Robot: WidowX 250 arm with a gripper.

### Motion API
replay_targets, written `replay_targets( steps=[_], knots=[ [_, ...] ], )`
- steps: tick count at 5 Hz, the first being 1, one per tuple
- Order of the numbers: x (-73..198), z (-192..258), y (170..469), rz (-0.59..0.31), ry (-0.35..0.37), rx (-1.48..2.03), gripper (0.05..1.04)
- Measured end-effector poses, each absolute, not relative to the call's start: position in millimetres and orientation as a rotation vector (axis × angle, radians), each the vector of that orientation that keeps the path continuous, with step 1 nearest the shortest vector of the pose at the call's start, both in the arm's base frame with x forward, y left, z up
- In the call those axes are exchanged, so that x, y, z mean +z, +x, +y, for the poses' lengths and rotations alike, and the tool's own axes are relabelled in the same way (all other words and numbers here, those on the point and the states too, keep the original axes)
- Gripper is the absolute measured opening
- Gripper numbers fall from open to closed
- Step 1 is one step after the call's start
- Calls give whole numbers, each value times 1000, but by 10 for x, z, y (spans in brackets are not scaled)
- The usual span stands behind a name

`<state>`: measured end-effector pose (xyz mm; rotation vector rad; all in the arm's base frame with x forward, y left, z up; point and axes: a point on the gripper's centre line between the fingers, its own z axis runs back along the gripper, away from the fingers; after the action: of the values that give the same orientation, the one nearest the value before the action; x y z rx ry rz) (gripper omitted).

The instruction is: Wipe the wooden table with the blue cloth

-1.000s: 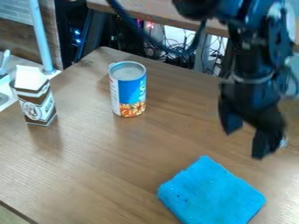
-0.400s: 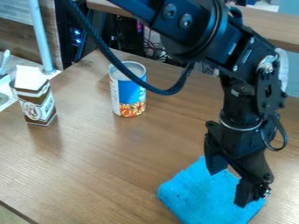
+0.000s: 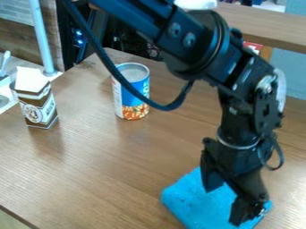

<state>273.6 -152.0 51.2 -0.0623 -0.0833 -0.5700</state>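
The black gripper hangs over the blue cloth at the lower right, its two fingers spread apart and nothing seen between them but the cloth below. It hides the cloth's upper right part; whether the fingertips touch the cloth I cannot tell. The cloth lies flat on the wooden table. Behind and left of the gripper, a blue can with a food picture stands upright, with the arm's cable crossing in front of it. A brown and white carton is upright at the left.
A light blue pole rises at the upper left, beside a white surface with a grey round thing at the left edge. Another wooden surface runs behind the arm at the upper right. The table's edge crosses the lower left corner.
The gripper has come down and somewhat left, from above and behind the cloth to over it. More of the arm shows, and its cable now passes in front of the can. Cloth, can and carton are unmoved.
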Motion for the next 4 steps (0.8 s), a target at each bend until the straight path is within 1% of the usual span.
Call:
replay_targets(
  steps=[1, 2, 4],
  knots=[
    [459, -1445, 2781, -74, -80, -542, 1009],
    [356, -1337, 2769, -52, -75, -536, 1009],
    [249, -1194, 2835, -36, -85, -540, 1009]
  ],
)
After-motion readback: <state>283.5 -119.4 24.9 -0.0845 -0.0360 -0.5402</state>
